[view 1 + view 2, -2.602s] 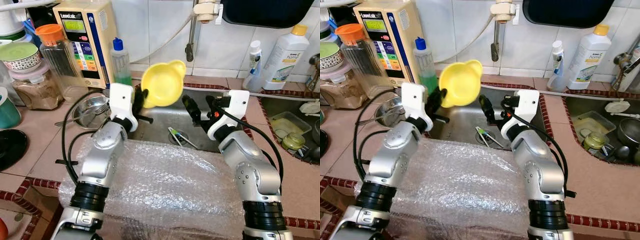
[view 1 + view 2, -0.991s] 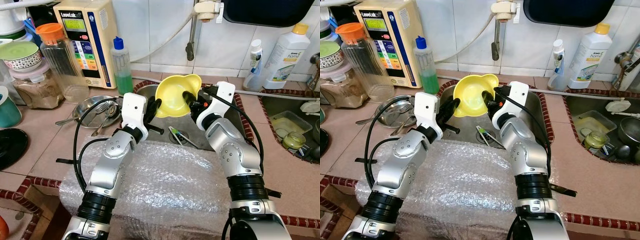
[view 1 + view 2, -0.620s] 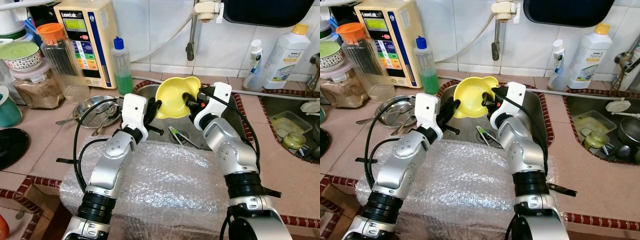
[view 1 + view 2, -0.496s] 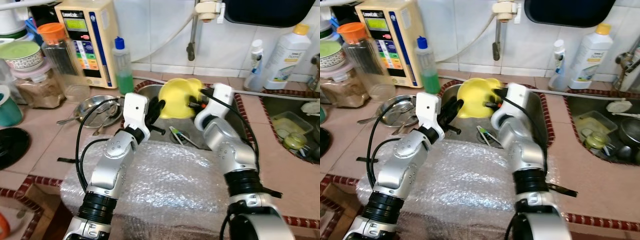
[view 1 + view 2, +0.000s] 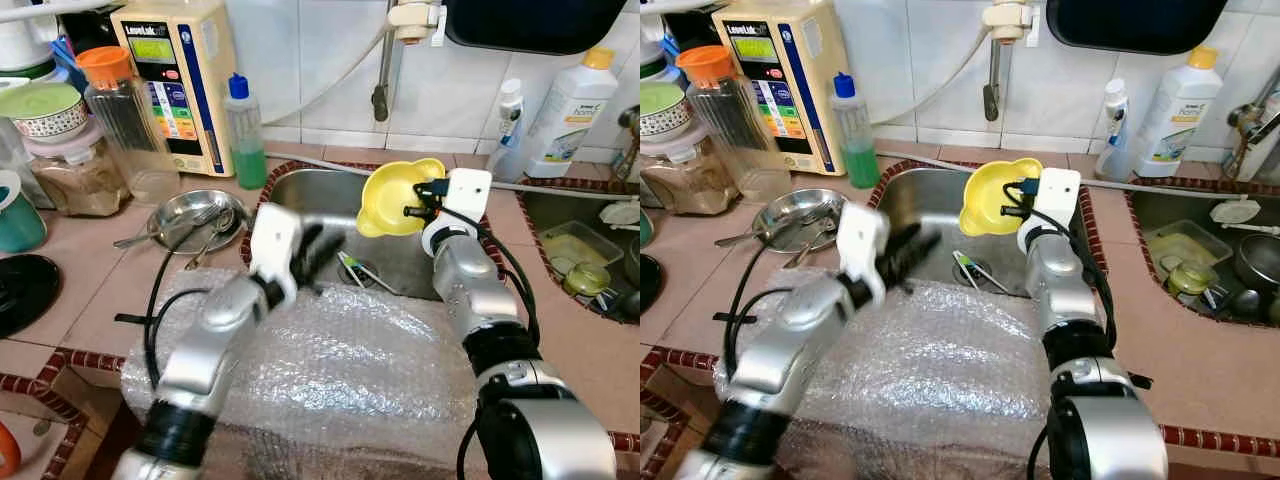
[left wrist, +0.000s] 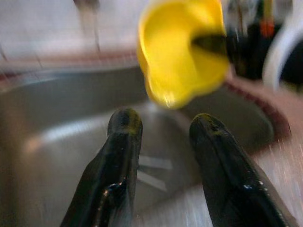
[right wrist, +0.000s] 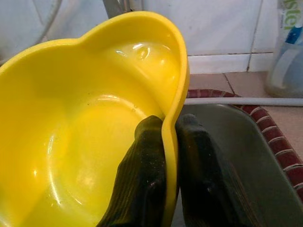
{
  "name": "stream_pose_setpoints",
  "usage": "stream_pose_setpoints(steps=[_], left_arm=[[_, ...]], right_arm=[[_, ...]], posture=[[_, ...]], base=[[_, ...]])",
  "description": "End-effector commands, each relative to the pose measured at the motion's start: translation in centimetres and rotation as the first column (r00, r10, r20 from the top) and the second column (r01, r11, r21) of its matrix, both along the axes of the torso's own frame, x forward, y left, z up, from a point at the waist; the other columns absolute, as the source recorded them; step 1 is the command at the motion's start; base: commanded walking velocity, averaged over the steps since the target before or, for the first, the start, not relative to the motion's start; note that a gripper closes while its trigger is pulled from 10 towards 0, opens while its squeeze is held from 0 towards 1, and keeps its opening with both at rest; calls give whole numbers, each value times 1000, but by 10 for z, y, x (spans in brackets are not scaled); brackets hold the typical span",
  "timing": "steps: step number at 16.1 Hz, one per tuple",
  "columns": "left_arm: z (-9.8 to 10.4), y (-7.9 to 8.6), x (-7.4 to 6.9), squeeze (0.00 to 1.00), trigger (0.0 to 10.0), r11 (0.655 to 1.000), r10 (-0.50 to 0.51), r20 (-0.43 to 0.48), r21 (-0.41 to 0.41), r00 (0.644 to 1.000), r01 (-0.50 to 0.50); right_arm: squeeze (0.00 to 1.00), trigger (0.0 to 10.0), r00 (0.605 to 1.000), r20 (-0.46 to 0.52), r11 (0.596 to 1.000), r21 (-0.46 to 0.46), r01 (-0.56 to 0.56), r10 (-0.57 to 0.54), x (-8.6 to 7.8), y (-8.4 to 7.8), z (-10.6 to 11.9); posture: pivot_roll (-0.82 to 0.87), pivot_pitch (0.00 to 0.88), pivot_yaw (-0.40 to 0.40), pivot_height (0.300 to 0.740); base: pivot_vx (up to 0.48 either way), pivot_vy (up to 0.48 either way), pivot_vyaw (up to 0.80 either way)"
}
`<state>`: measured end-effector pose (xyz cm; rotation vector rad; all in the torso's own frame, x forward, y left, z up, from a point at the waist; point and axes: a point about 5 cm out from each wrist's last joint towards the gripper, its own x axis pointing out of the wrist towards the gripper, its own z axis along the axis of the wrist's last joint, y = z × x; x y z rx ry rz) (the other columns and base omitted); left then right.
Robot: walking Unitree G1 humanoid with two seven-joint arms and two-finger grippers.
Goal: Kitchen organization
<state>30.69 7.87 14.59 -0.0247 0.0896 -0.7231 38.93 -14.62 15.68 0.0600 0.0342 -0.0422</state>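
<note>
We've got the yellow bowl (image 5: 400,195) up in the air over the far right part of the sink (image 5: 310,195), pinched at its rim by the right gripper (image 7: 163,142): one finger inside the bowl, one outside, jaws pressed onto the thin wall. The bowl sits tilted, mouth facing back toward us and up. The left gripper (image 6: 163,130) is near the sink's front edge, over the basin, jaws spread w/ nothing between them.

Step in hand, as we judge it: carry the bowl off to wherever it belongs. To do it well:
- keep the pinch firm. A rim-only grip lets a bowl swing, so we move slow & avoid quick wrist rolls.
- there looks to be a wet sheen inside the bowl, so we keep it over the sink till it drains, or hold the mouth up.
- mind the tap (image 5: 380,100) hanging just behind & above the bowl, and the white pipe (image 5: 560,188) running along the far bench (image 5: 90,270) edge.
- keep the left arm clear of the right one's path.

Hard to make out:
- the left arm is motion-blurred in both head views, and its wrist view is soft too.
- we can't tell what the small items at the drain (image 5: 360,272) are; maybe utensils.
- the bowl's outer base & how deep the fingers reach are hidden.
- the bubble wrap covers the near bench edge.
</note>
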Motion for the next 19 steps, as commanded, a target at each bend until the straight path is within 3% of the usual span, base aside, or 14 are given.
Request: stream_pose_setpoints(steps=[1, 3, 6, 9, 10, 11, 12, 15, 19], left_arm=[[-1, -5, -6, 1000, 10000, 998, -54, -27, 15, 998, 55], [-2, -3, -5, 1000, 10000, 998, -42, -27, 38, 999, 43], [0, 2, -5, 1000, 10000, 997, -44, -29, 61, 999, 45], [2, 5, -3, 1000, 10000, 996, -36, -26, 77, 999, 38], [3, 7, -2, 1000, 10000, 996, -28, -25, 83, 999, 30], [3, 10, 0, 1000, 10000, 996, -18, -23, 92, 1000, 20], [3, 12, 2, 1000, 10000, 994, -5, -20, 107, 1000, 7], [4, 15, 5, 1000, 10000, 992, 13, -14, 124, 1000, -11], [5, 20, 9, 1000, 10000, 989, 36, -9, 144, 999, -34]], right_arm=[[0, 0, 1000, 29, 998, -65, 0, 2, 3, 1, 6], [0, 0, 998, 52, 970, -244, -19, 33, 2, 6, 0], [0, 0, 999, 8, 905, -423, -42, 50, -2, 6, -19], [0, 0, 998, -56, 909, -413, -54, 34, -5, 0, -32], [275, 2784, 997, -74, 917, -395, -63, 37, -7, -1, -36], [1000, 9020, 996, -82, 921, -383, -73, 45, -7, -1, -38], [1000, 10000, 994, -93, 925, -370, -87, 56, -9, -3, -41], [1000, 10000, 992, -106, 931, -349, -108, 75, -12, -4, -48], [1000, 10000, 991, -109, 962, -254, -100, 74, -17, -12, -54]], posture=[[114, 0, 41, 740], [123, 0, 47, 740], [133, 0, 58, 740], [141, 0, 62, 740], [142, 0, 64, 740], [142, 0, 66, 740], [143, 0, 69, 740], [143, 0, 74, 740], [134, 0, 81, 740]], base=[[0, 0, 0], [0, 0, 0], [0, 0, 0], [0, 0, 0], [0, 0, 0], [0, 0, 0], [0, 0, 0], [0, 0, 0], [0, 0, 0]])
